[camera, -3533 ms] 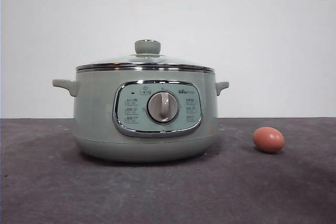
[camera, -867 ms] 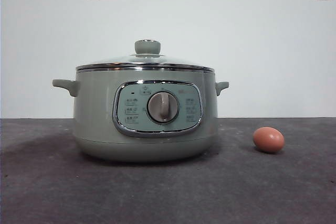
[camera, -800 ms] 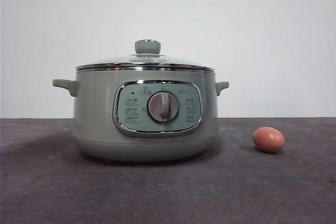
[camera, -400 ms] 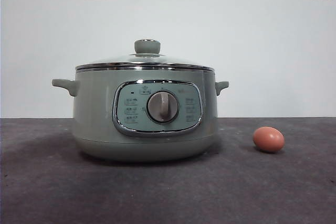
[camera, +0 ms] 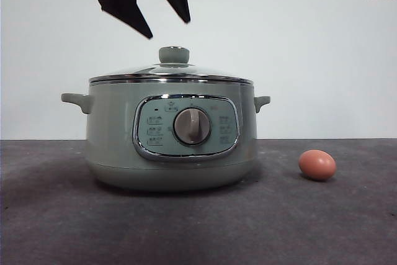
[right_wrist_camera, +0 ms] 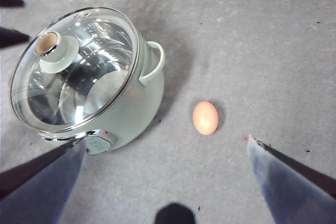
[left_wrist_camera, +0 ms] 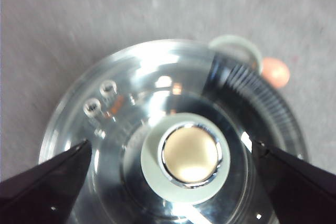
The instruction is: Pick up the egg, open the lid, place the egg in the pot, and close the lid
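- One pot (camera: 170, 147) is sitting on the dark table (camera: 56, 228), and its glass lid (camera: 170, 72) is resting shut on the rim.
- Through the glass I'm seeing only reflections, so I can't tell what's inside.
- Off to one side, the egg (camera: 317, 165) is lying on the table, well apart from the pot.
- Overhead, the left gripper (camera: 167, 26) is hanging above the knob (left_wrist_camera: 186, 157), jaws spread wide and gripping nothing.
- Higher up, the right gripper (right_wrist_camera: 168, 150) is looking down on the egg, jaws wide apart and empty.
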Action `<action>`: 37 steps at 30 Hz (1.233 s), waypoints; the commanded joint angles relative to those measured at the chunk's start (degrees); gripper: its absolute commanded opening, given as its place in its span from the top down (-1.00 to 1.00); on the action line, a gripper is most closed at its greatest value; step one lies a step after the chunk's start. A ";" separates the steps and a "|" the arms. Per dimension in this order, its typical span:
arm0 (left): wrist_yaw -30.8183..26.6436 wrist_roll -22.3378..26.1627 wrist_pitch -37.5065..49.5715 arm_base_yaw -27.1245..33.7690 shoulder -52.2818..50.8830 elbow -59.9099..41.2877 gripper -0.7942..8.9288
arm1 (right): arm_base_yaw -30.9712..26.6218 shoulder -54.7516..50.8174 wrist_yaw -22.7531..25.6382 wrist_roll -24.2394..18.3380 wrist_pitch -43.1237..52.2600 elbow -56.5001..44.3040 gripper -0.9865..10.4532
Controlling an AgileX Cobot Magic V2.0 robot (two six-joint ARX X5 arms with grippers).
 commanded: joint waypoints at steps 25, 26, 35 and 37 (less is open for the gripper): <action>0.07 0.04 -2.75 -1.90 5.64 -0.02 0.29 | 0.00 0.31 1.05 -0.57 0.02 0.26 -0.43; 0.11 0.04 -2.80 -1.90 5.64 -0.02 0.36 | 0.00 0.31 1.05 -0.57 0.02 0.26 -0.43; 0.96 -0.26 -3.80 -1.88 5.62 -0.02 0.85 | 0.00 0.66 1.07 -0.57 0.04 0.26 -0.43; 0.94 -0.24 -3.76 -1.88 5.35 -0.02 0.85 | 0.00 1.16 1.07 -0.52 -0.02 0.24 -0.43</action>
